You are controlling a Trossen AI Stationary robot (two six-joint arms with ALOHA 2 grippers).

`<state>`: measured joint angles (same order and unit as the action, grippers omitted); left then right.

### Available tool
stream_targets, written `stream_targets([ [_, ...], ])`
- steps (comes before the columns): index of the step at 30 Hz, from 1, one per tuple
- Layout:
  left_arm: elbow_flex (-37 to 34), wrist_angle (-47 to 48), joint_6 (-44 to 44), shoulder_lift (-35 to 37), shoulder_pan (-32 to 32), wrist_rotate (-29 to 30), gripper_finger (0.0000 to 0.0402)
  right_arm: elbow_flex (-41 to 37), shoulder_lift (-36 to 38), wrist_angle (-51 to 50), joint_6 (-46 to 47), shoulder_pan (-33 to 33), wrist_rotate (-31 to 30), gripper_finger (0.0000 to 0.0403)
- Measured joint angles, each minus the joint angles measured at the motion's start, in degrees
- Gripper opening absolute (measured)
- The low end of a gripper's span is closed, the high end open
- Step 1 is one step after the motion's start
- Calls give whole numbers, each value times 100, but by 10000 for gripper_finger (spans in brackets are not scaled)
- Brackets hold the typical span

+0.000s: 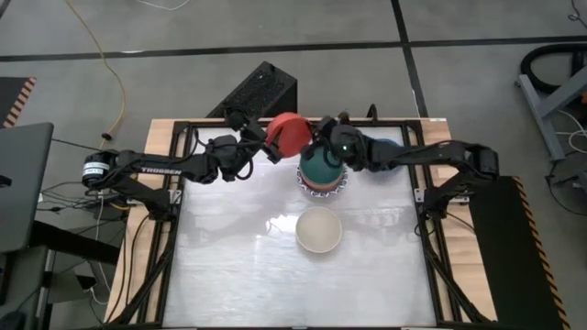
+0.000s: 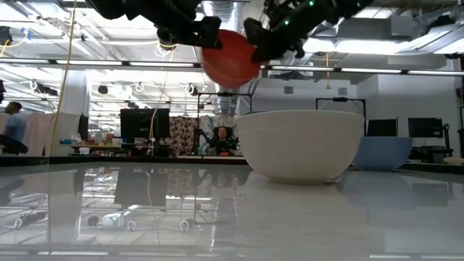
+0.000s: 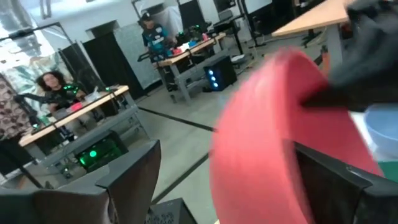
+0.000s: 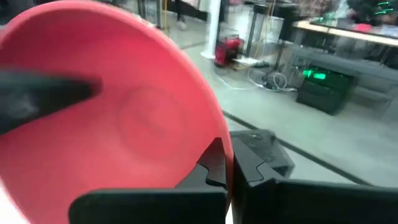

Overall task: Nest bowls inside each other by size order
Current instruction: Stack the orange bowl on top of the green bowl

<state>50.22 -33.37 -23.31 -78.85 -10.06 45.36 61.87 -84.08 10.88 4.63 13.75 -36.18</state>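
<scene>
Two grippers meet in mid-air over the back of the counter [image 1: 229,275], and between them is the red bowl [image 1: 289,135], tipped on its side, well above the surface. Nearest the low camera sits the cream bowl [image 1: 319,229], upright and alone in the middle of the counter. Farther back is a stack of nested bowls [image 1: 321,172], dark green on top, inside a white one with a blue-patterned rim. Just beyond it the blue bowl [image 1: 390,151] rests under the right arm. Up above, the right gripper [image 1: 321,145] has its jaws pinched tight on the red bowl's rim, one finger inside, one outside, clear in the right wrist view. The left gripper [image 1: 268,145] sits at the bowl's other edge with jaws spread wide. People stand at benches in the room behind.
</scene>
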Motion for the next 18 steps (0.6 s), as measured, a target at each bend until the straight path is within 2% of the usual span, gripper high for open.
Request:
stream_targets([
  [5,2,-84,41,2,76,-346,314,717,-21,-1373,5,178,-171,7],
  [12,328,313,645,11,199,-870,314,1332,-38,-2680,164,534,564,7],
  [14,431,602,632,39,322,-904,314,1546,-25,-3294,286,790,922,7],
  [18,731,1501,482,59,660,-868,314,2021,-6,-4604,399,1462,2346,7],
])
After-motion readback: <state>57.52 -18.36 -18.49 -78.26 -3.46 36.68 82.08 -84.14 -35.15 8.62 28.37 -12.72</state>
